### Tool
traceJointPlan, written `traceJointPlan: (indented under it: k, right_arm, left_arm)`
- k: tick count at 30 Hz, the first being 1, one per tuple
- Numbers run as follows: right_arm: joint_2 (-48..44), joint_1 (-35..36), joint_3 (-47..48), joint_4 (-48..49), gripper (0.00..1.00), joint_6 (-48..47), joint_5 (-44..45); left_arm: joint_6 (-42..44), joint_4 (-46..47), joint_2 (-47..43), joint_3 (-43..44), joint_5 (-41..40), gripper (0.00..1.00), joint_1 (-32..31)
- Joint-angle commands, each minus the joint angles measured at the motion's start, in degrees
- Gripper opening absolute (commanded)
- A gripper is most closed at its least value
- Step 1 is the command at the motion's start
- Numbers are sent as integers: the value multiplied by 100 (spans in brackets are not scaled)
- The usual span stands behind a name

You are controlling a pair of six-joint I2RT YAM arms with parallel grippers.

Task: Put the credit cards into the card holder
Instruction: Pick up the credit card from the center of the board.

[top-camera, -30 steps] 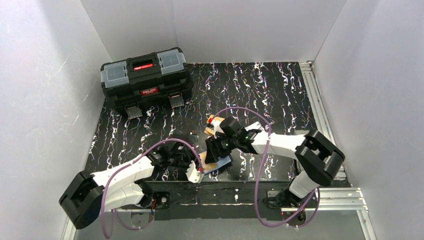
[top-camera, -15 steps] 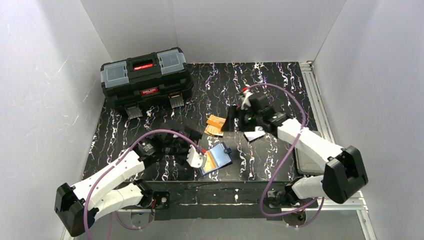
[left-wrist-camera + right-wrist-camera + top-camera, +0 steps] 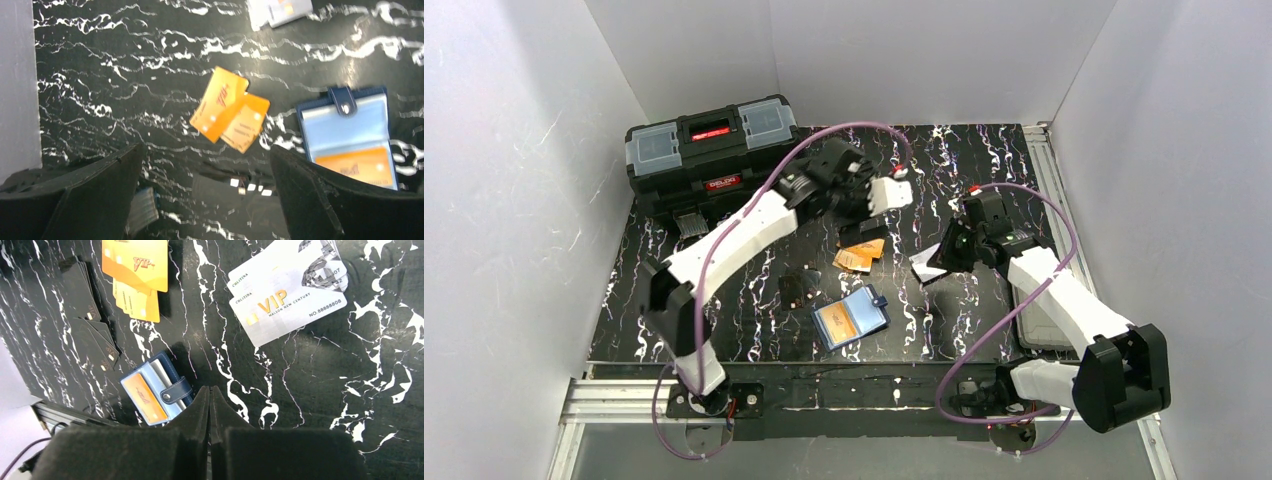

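Note:
The card holder (image 3: 851, 320) (image 3: 350, 135) (image 3: 155, 395) lies open near the table's front edge, light blue inside, with one orange card in a clear pocket. Two loose orange credit cards (image 3: 859, 257) (image 3: 227, 115) (image 3: 135, 270) overlap at mid-table. Whitish-grey credit cards (image 3: 927, 268) (image 3: 290, 295) lie to their right. My left gripper (image 3: 864, 230) (image 3: 207, 195) hovers open just beyond the orange cards, holding nothing. Beside the whitish cards, my right gripper (image 3: 951, 255) (image 3: 210, 390) hangs above the table, its jaws pressed together with nothing between them.
A black toolbox (image 3: 714, 155) stands at the back left. Several black cards (image 3: 796, 290) (image 3: 90, 325) (image 3: 235, 192) lie fanned left of the card holder. An aluminium rail (image 3: 1059, 200) runs along the table's right edge. White walls enclose the table on three sides.
The left arm has swung from the front left up to mid-table over the orange cards, jaws open. The right gripper has shut and shifted slightly right. The card holder lies released and open.

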Motion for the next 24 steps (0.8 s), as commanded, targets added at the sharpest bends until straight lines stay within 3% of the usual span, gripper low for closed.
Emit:
traceJointPlan:
  k: [1,2,3,4,8,10,16,24]
  right_arm:
    - [-108,-195,-80,77,31,118,-132]
    - [-100,-277,-126,75,77,132,-229]
    - [-79,-357,-159,43,96,132,-280]
    - [-73,-407,-209,6,98,124,-293]
    - [-132,-495,-491,-45,93,232,-118]
    - [-119,-574,-590,-14,89,315,-99]
    - [-240,-1171,-1146,833,80,750,-545]
    - [311,-1454,-1105,1108,73,811,-759]
  left_arm:
    - [-751,-990,1081,1479,70,98,95]
    - [-795,-1032,1373,1796,4,98,103]
    - [-866,-1083,1686,2121,-92,98,112]
    - [-968,-1179,2026,2436,-187,98,137]
    - [-1481,-1699,3566,4108,-127,98,281]
    - [-1612,-1604,3995,4444,-83,98,299]
    - [-1902,-738,4378,4101,632,98,297]
    - [-3107,-477,4804,4171,2591,98,434]
